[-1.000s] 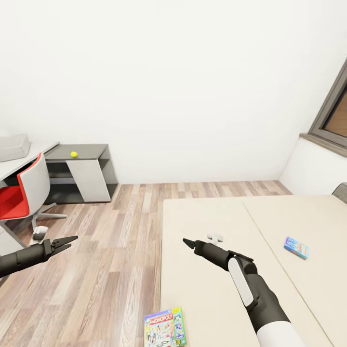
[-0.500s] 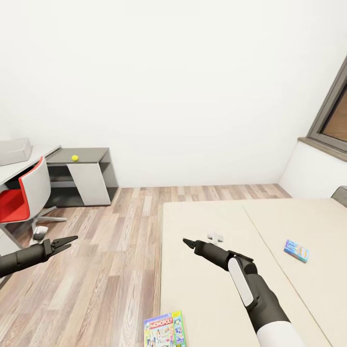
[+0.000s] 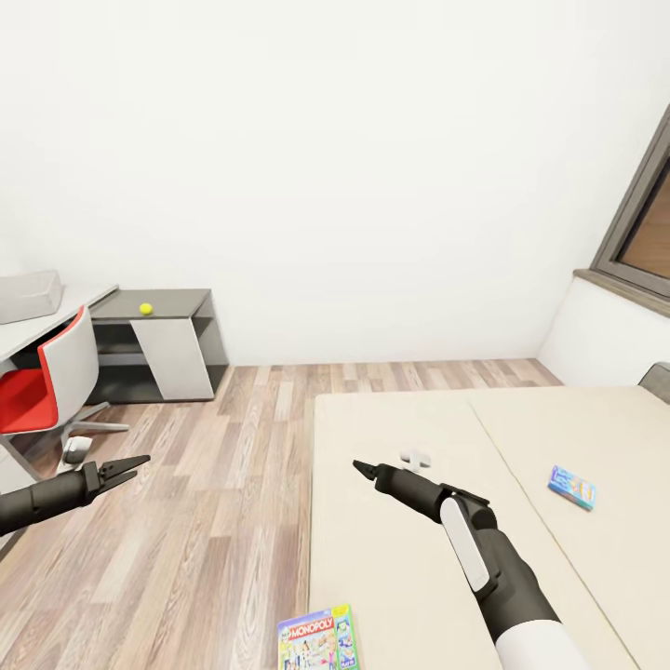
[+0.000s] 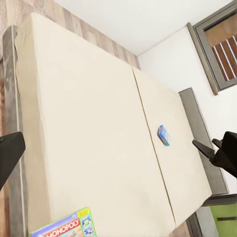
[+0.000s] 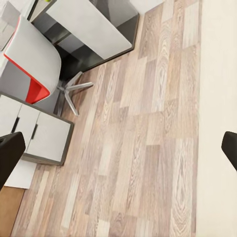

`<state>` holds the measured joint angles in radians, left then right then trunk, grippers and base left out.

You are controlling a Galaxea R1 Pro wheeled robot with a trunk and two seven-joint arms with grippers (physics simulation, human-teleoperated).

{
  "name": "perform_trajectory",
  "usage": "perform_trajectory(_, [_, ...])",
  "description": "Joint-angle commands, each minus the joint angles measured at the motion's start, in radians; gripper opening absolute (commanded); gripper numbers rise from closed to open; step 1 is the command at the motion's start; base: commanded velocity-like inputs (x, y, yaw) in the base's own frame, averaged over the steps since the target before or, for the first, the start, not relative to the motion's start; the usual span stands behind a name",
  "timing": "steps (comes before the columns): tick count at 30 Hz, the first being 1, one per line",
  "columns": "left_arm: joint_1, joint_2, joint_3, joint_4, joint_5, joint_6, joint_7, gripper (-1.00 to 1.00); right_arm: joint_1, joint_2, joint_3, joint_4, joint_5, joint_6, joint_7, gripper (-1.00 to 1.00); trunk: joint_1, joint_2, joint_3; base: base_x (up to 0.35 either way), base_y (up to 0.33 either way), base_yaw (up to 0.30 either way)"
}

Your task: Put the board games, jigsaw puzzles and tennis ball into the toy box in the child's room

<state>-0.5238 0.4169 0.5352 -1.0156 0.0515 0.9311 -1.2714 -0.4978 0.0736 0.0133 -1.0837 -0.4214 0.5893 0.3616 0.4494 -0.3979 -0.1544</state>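
Observation:
On the beige bed lie two board games: a green-edged Monopoly box at its near left edge and a small blue box on the right half. Both also show in the left wrist view, the Monopoly box and the blue box. The tennis ball rests on the table's lower dark grey end unit. The grey toy box stands on the pale table top at far left. My left gripper hangs open over the floor. My right gripper is open above the bed, empty.
A red and white swivel chair stands before the table, and white drawers sit under it. Wood-plank floor runs between table and bed. A grey-framed window is at far right, above a grey-brown ledge.
The whole picture has shifted slightly downward, so the camera moved: the table, the ball and both boxes on the bed sit lower in view. Both arms hold the same pose.

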Motion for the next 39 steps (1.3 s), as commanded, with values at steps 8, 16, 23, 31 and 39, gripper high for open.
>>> perform_trajectory(8, [-0.001,0.0,0.002,0.0,0.002,0.009,-0.002,1.0,-0.001,0.0,0.002,-0.001,-0.003,0.006,-0.001,1.0,0.001,-0.002,-0.002,0.0,0.0,0.0])
perform_trajectory(16, [-0.001,0.0,0.002,0.0,0.002,0.009,-0.002,1.0,-0.001,0.0,0.0,-0.001,-0.006,0.006,0.0,1.0,0.001,-0.002,-0.002,0.0,0.0,0.0])
perform_trajectory(23, [-0.001,0.0,0.002,0.0,0.002,0.009,-0.002,1.0,-0.001,0.002,-0.001,-0.004,-0.006,0.006,0.0,1.0,0.001,-0.002,-0.001,0.0,0.0,0.0])
perform_trajectory(31, [-0.001,0.0,0.002,0.0,0.002,0.009,-0.002,1.0,-0.001,0.001,-0.001,-0.006,-0.006,-0.004,0.0,1.0,0.001,-0.002,0.01,0.0,0.0,0.0])
perform_trajectory(39, [-0.001,0.0,0.002,0.0,0.002,0.009,-0.002,1.0,-0.001,0.0,-0.001,-0.005,-0.007,-0.027,0.001,1.0,0.001,-0.002,0.023,0.0,0.0,0.0])
